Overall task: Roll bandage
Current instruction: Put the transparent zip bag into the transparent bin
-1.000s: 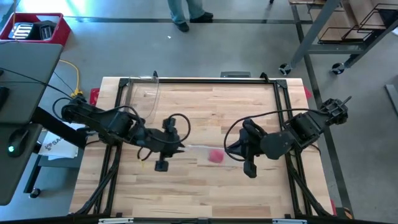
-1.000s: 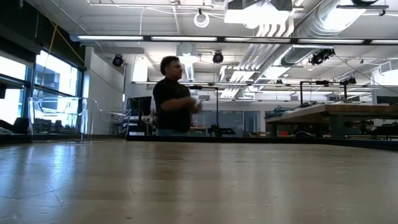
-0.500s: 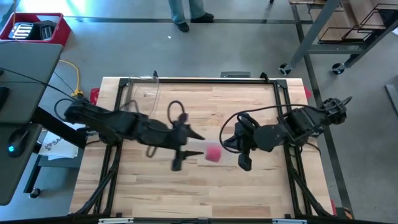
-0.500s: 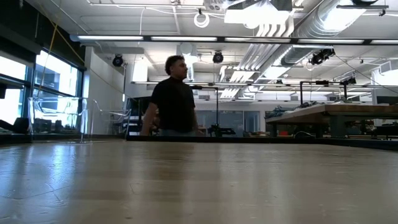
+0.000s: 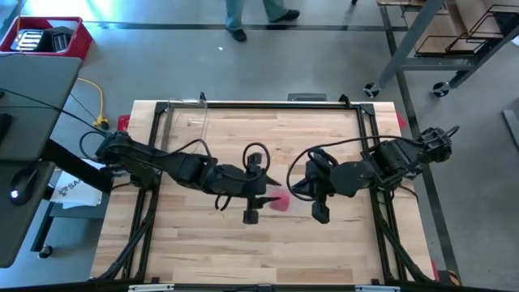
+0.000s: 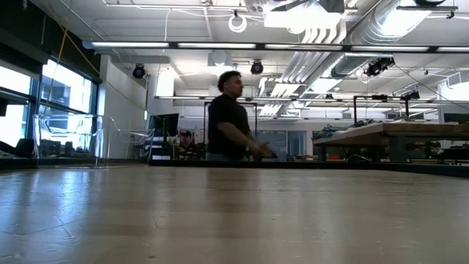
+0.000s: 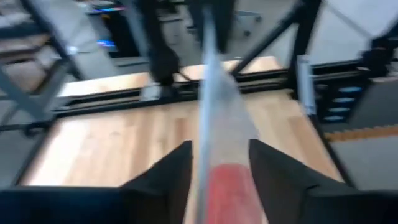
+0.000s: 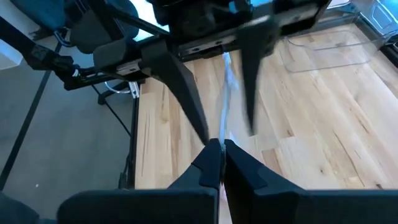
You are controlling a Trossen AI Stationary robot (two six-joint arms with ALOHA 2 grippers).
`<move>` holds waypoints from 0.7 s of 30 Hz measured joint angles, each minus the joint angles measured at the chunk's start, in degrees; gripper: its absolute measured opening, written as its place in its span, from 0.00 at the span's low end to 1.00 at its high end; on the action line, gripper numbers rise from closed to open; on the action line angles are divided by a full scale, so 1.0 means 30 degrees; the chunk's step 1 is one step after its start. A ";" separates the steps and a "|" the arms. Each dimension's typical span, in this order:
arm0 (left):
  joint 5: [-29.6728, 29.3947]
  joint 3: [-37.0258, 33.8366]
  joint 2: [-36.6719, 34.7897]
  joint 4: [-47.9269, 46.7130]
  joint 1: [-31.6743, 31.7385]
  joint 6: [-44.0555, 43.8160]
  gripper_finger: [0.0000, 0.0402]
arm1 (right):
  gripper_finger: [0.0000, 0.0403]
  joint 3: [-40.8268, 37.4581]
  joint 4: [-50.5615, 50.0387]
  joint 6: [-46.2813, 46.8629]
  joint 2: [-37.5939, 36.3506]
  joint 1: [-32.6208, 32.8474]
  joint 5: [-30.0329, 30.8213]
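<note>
The red bandage (image 5: 280, 203) sits as a small roll inside a clear plastic bag (image 7: 217, 93), held above the middle of the table between my two grippers. My left gripper (image 5: 266, 197) comes from the table's left. In the left wrist view its fingers (image 7: 180, 168) stand apart on either side of the bag where the red bandage (image 7: 227, 186) shows. My right gripper (image 5: 298, 191) comes from the right and is shut on the bag's other end. The low view shows neither arm. My left gripper has a finger on each side of the bag around the bandage; whether the fingers touch it, I cannot tell. My right gripper pinches the bag's thin end (image 8: 222, 134) between its two fingers, coming from the table's right and slanting down. The bag (image 8: 227, 87) runs from there toward my left gripper, clear of the table.
A clear plastic container (image 5: 190, 122) stands at the table's far left corner. A dark frame (image 5: 259, 104) runs around the table's edges. A red bin (image 5: 45, 36) sits off the table at the far left. A person (image 6: 231, 117) walks beyond the far edge.
My left gripper has moved toward the table's right, along the bag to the red bandage and closer to my right gripper. The bandage has stayed in about the same place above the table.
</note>
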 joint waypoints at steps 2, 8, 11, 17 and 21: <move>0.1515 0.0002 0.0000 -0.0136 0.0084 -0.0128 0.30 | 0.00 0.0000 -0.0027 -0.0042 0.0000 0.0005 0.0000; 0.2744 0.0002 -0.0188 -0.1104 0.0014 -0.1146 0.02 | 0.00 -0.0001 -0.0058 -0.0255 0.0015 0.0007 -0.0073; 0.2689 0.0002 -0.0874 -0.2097 0.0135 -0.0972 0.02 | 0.04 -0.0007 -0.0297 -0.0510 0.0022 -0.0007 -0.0117; 0.1932 0.0017 -0.3110 -0.7807 0.2016 -0.0070 0.00 | 0.21 -0.0007 -0.2108 0.0080 0.0000 -0.0411 -0.0049; 0.1911 0.0017 -0.4164 -1.2945 0.4220 0.3284 0.00 | 0.27 -0.0007 -0.4197 -0.0049 -0.0007 -0.0744 -0.0044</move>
